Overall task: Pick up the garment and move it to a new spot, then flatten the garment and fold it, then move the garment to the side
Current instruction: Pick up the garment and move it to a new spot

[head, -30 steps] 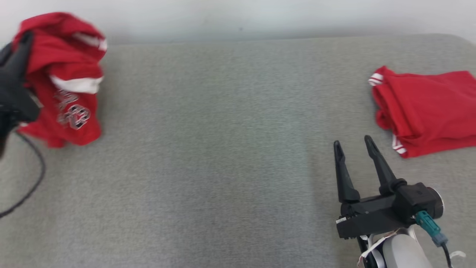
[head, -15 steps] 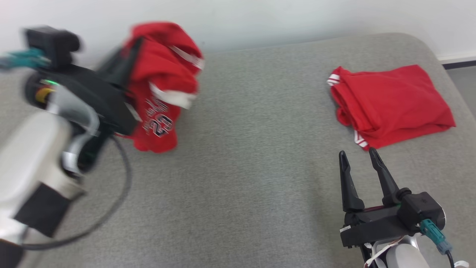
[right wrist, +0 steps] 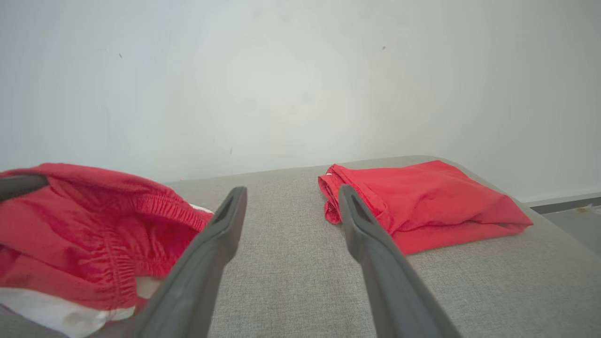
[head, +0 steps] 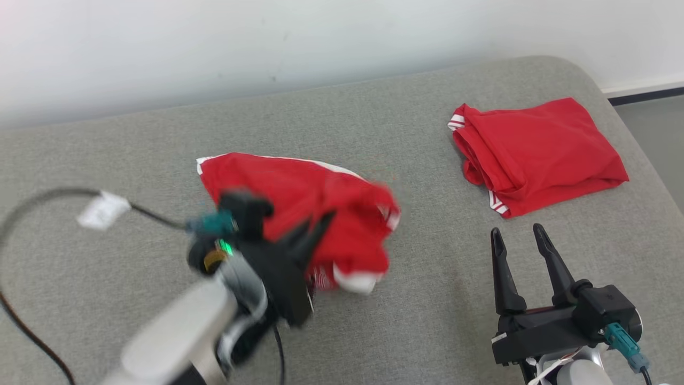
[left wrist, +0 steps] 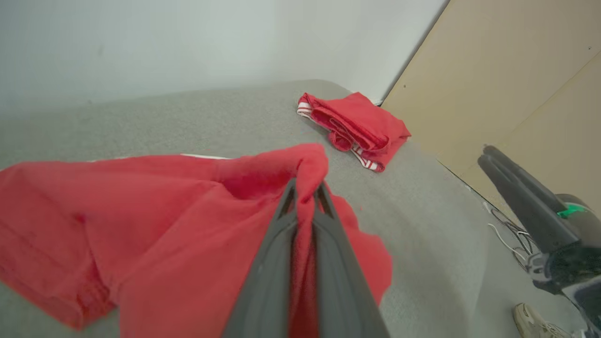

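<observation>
1. Two red garments lie on the grey padded surface [head: 133, 160]: crumpled red shorts [head: 299, 187] near the middle and a folded red garment [head: 539, 149] at the far right, well apart from each other.
2. Our left pincer [left wrist: 305, 192] is pinched narrow on a fold of the shorts. In the left wrist view, red cloth is pressed between its two dark fingers and rises over their tips.
3. The far part of the shorts lies spread on the surface, and the part at the pincer is bunched up. We cannot tell if the near edge, with its white trim, touches the surface.
4. In the right wrist view we see a gathered elastic waistband on the shorts.
5. Our right pincer [head: 517, 235] stands wide and holds nothing. It is at the near right, with fingers pointing toward the folded garment but apart from it.
6. A black cable [head: 32, 198] with a white label [head: 101, 209] curves over the left side of the surface.
7. The pale left forearm [head: 176, 337] looks blurred in the head view.
8. A white wall [head: 267, 43] stands behind the surface.
</observation>
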